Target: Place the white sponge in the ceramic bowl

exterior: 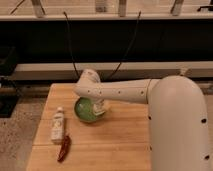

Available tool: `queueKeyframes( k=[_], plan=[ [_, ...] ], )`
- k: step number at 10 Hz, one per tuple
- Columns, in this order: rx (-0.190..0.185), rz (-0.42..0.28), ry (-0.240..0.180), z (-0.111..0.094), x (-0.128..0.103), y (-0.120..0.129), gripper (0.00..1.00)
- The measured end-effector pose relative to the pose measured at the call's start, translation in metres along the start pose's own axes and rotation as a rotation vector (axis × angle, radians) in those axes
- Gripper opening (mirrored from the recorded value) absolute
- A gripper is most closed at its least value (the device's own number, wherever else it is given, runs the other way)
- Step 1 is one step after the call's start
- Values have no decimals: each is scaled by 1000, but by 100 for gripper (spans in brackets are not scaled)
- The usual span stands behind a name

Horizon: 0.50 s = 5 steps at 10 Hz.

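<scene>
At the far left we see speckled floor (15,130) beside the wooden table (120,142). On the table's left part a white bottle (58,124) seems to lie with its cap toward the far edge, its long axis running near to far. Just in front of it, close to the near edge, a red chili (64,148) lies along almost the same line, its far end leaning a little to the right. We cannot tell whether the two touch.

Right of the bottle and apart from it sits the green bowl (84,111), upright, its paler inside showing on the left half. The claw (101,107) hangs down from the arm's bent wrist over the bowl's right half, reaching to the rim there or inside it. We cannot tell whether the claw is spread, pressed together or pinching something, because its whitish parts run together with the bowl's rim. We cannot pick out the sponge for sure either. A pale patch at the claw's tip, over the bowl's right side, may be the sponge or part of the claw, so we cannot give its long axis or the way it points.

Behind the wrist, two black cables (69,45) hang down toward it. From the wrist the white arm (122,92) runs rightward above the table's far part into the robot's big rounded body (182,125), which fills the right side.
</scene>
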<state>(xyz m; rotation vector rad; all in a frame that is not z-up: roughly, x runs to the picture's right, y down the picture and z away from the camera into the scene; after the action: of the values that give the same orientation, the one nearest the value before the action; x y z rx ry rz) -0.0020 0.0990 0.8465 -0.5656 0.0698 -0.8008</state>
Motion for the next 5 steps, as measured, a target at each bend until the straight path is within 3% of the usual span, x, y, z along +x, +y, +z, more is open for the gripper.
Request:
queueKeyframes(
  k=[5],
  plan=[
    [9, -25, 11, 2, -2, -1, 6]
  ],
)
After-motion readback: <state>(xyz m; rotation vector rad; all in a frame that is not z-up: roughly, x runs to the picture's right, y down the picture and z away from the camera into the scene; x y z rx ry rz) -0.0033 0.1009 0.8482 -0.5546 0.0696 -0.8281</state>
